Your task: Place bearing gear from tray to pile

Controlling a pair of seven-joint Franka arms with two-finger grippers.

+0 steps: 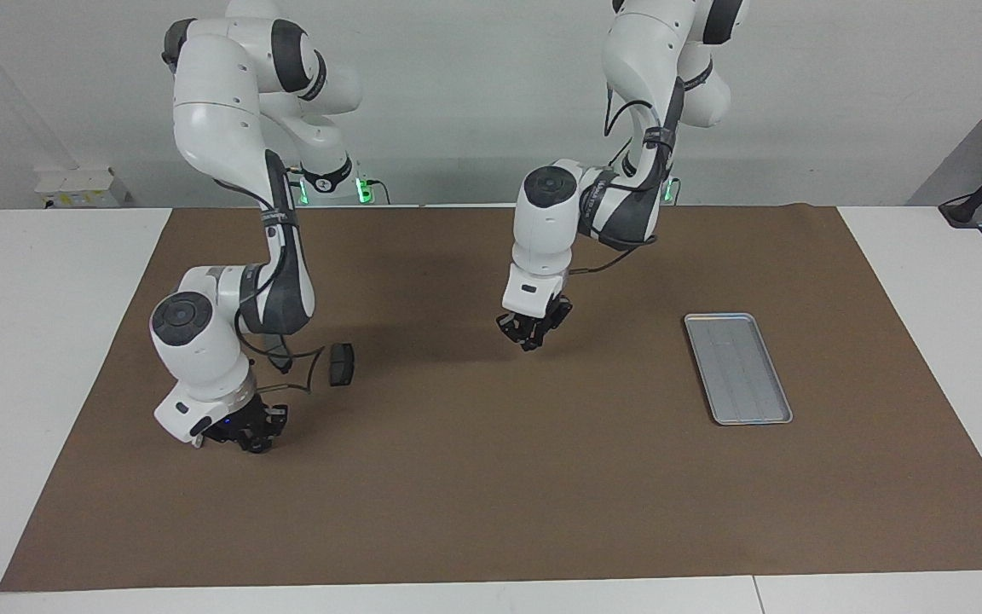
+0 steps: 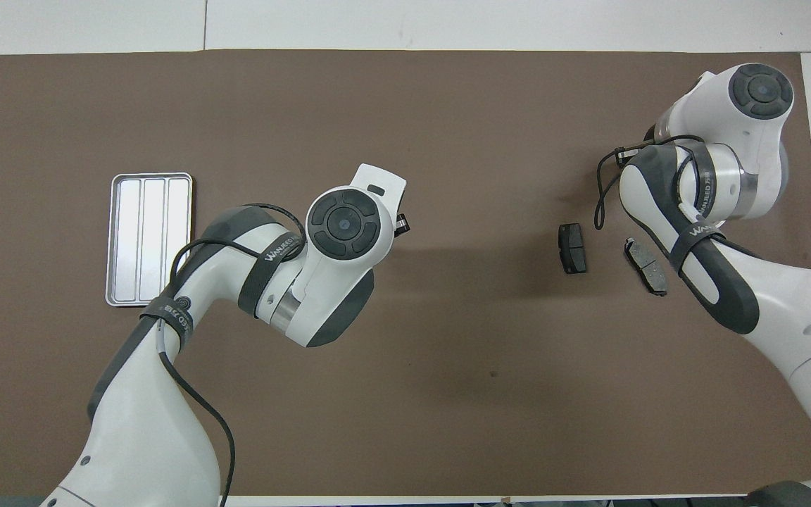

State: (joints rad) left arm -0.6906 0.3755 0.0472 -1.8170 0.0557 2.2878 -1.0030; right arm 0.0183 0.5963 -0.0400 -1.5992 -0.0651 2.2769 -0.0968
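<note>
Two dark grey brake-pad-shaped pieces [image 2: 573, 248] near the low right hand [image 1: 254, 431], grip unclear, closed left hand [image 1: 534, 331] mid-counter, ridged silver-grey metal tray [image 1: 738, 368] apart.

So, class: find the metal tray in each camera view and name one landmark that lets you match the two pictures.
Facing view: the tray lies in the right half of the picture, on the brown mat toward the left arm's end of the table.
Overhead view: the tray lies in the left part of the picture, partly covered by the left arm's cable.
Shared landmark: the dark brake pad on the mat toward the right arm's end.
</note>
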